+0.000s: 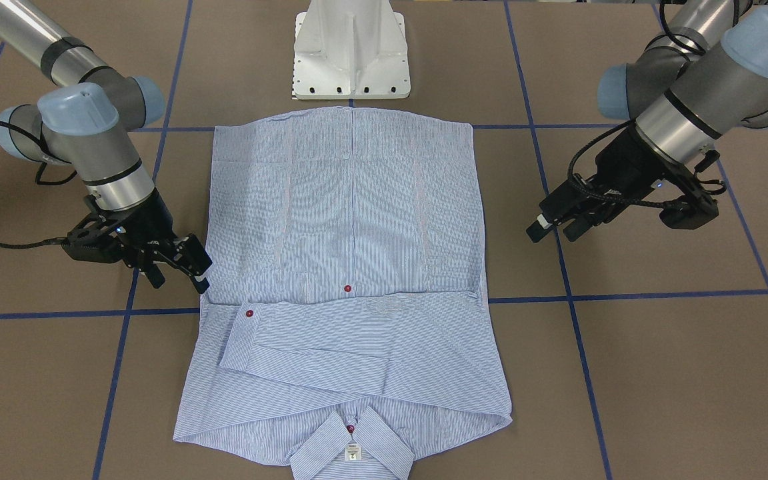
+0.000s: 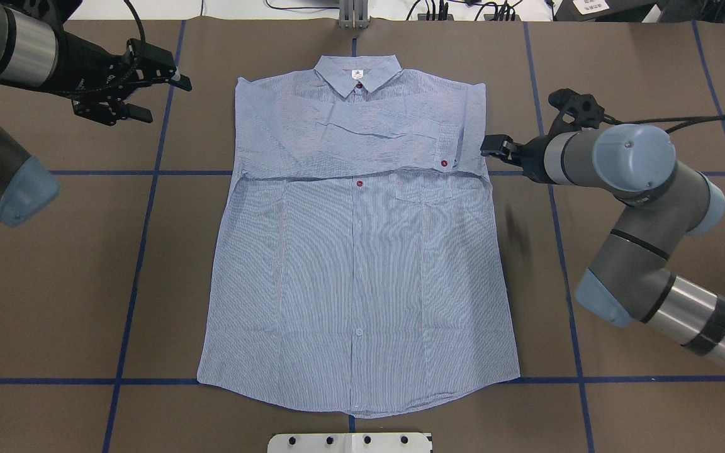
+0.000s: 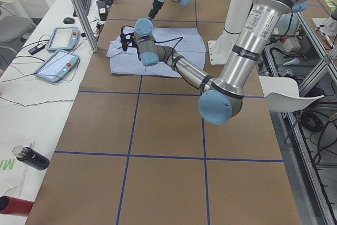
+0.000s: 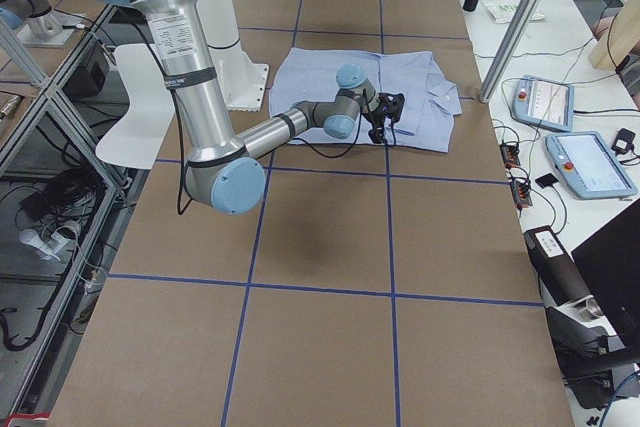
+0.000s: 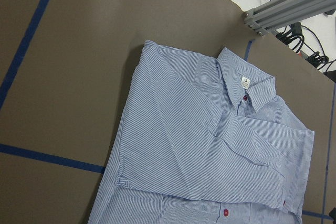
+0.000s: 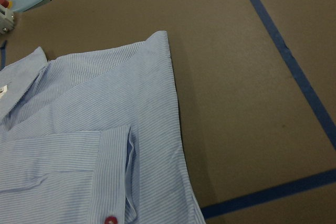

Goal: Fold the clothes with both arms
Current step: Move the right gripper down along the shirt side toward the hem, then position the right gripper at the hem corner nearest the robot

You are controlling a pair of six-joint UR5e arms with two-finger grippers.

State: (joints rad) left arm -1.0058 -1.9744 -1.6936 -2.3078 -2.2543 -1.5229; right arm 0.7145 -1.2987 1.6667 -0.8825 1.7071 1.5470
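The light blue-and-white striped shirt lies flat on the brown table, front up, with its collar at the far edge from the robot. Both sleeves are folded across the chest, and a cuff with a red button lies near the shirt's right side. My left gripper hovers open and empty left of the collar end, apart from the cloth. My right gripper is open beside the shirt's edge, by the folded cuff, and holds nothing. The wrist views show shirt and table, with bench gear at the edges.
The white pedestal base stands at the shirt's hem end. Blue tape lines grid the table. Two teach pendants and an aluminium post are on the side bench. Bottles lie at the near left corner.
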